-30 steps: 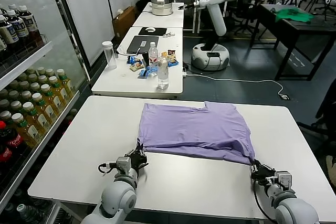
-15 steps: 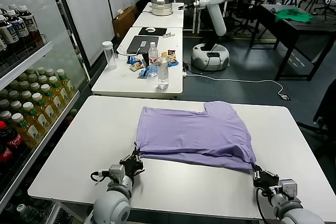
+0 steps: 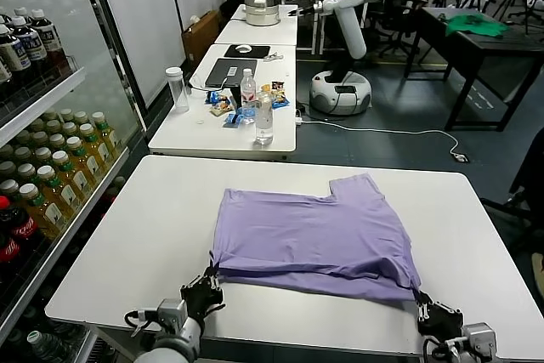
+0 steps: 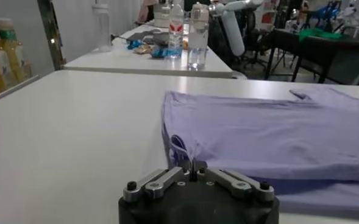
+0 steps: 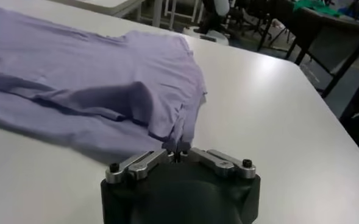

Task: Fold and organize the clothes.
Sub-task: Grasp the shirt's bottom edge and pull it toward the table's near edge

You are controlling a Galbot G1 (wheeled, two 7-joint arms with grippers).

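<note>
Both hands (image 3: 206, 287) (image 3: 430, 306) clamped on T-shirt (image 3: 314, 231) corners, dragged nearer front edge

The left claw (image 4: 193, 172) pinches the near corner of the lavender T-shirt (image 4: 270, 131) — spread on the white table (image 4: 63, 128).

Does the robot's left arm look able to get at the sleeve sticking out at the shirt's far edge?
Probably not now. The left gripper is shut on the T-shirt at its near corner, and the sleeve sticks out at the far edge, nearer the right side.
</note>
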